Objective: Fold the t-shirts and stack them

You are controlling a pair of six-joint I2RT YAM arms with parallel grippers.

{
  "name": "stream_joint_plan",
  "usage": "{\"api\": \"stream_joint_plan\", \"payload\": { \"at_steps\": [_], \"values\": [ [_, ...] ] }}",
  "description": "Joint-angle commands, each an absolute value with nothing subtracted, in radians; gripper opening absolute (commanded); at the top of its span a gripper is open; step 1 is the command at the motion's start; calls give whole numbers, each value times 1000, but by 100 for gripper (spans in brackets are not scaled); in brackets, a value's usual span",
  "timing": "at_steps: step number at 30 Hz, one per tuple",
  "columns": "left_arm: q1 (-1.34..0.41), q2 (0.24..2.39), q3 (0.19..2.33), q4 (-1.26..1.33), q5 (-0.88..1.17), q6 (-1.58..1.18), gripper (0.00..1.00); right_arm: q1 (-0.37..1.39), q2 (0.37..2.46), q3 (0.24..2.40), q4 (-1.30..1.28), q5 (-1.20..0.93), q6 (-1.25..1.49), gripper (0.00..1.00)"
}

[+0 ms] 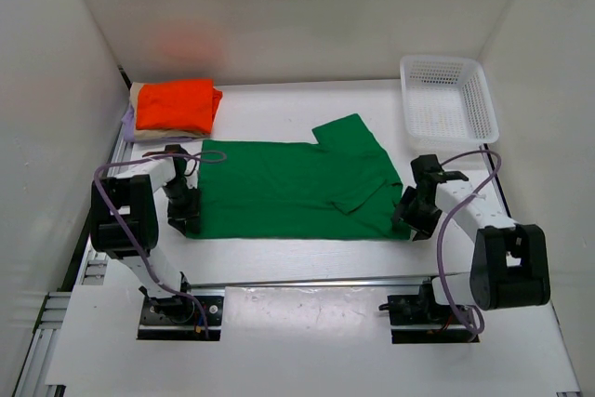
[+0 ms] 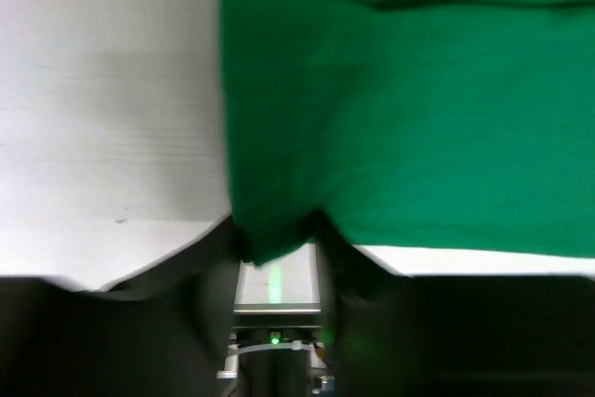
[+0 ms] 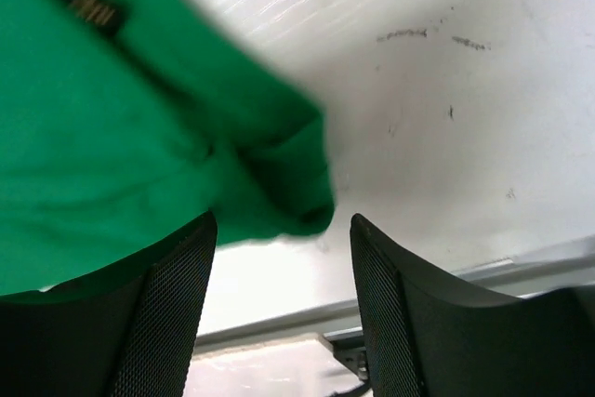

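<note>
**Green t-shirt** spread flat on the white surface. Its long axis runs left to right across the front of both arms, and one sleeve points toward the far side.

**Left pincer** at the shirt's near-left corner. Its wrist view shows that corner dipping into the narrow gap between the jaws, which are still closing on the cloth.

**Right pincer** at the near-right corner, jaws spread wide and holding nothing. In its wrist view the rolled hem corner lies on the surface just ahead of the two dark fingers. The corner sits nearer the left-hand finger in that view and partly overlaps it.

Each arm thus has its own end of the near edge, and the shirt extends away from both pincers toward the far side of the surface.

**Judgement:** a fold carrying the near edge over toward the far edge needs both corners held. Both pincers closing on their corners is therefore the step pending.

**Orange t-shirt** lies folded at the far left, on top of a beige t-shirt and a lavender t-shirt. These three lie beyond the left pincer, closer to the left arm.

**White mesh basket** stands at the far right, apart from the green t-shirt.
</note>
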State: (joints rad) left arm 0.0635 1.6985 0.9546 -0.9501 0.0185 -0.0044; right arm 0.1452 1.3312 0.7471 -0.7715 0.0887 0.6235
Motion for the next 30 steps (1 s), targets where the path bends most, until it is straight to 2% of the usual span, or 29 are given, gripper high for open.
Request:
{"api": "stream_joint_plan", "payload": {
  "at_steps": [1, 2, 4, 5, 8, 9, 10, 14, 21, 24, 28, 29, 30],
  "values": [
    [71, 1727, 951, -890, 20, 0, 40, 124, 1382, 732, -658, 32, 637, 64],
    [71, 1727, 951, -890, 20, 0, 28, 112, 1393, 715, -647, 20, 637, 62],
    [71, 1718, 942, -881, 20, 0, 17, 103, 1414, 687, -637, -29, 637, 56],
    [80, 1704, 942, -881, 20, 0, 11, 92, 1414, 687, -637, -43, 637, 41],
    [92, 1652, 931, -881, -44, 0, 11, 83, 1394, 657, -637, -74, 647, 16],
    [110, 1635, 931, -881, -64, 0, 11, 72, 1362, 646, -637, -74, 661, 4],
    [120, 1617, 931, -890, -84, 0, 11, 72, 1344, 646, -658, -74, 661, 0],
    [152, 1516, 922, -934, -196, 0, 11, 61, 1221, 646, -757, 6, 739, 0],
    [152, 1405, 842, -1052, -202, 0, 11, 118, 1008, 545, -830, 38, 957, 0],
    [152, 1381, 747, -1052, -265, 0, 19, 182, 985, 509, -879, 90, 1024, 0],
    [152, 1356, 704, -1032, -336, 0, 38, 192, 985, 509, -899, 124, 1016, 0],
    [152, 1356, 704, -1016, -359, 0, 47, 192, 985, 509, -899, 124, 1015, 0],
    [152, 1368, 724, -1006, -400, 0, 50, 192, 994, 509, -888, 124, 1015, 0]
  ]
}}
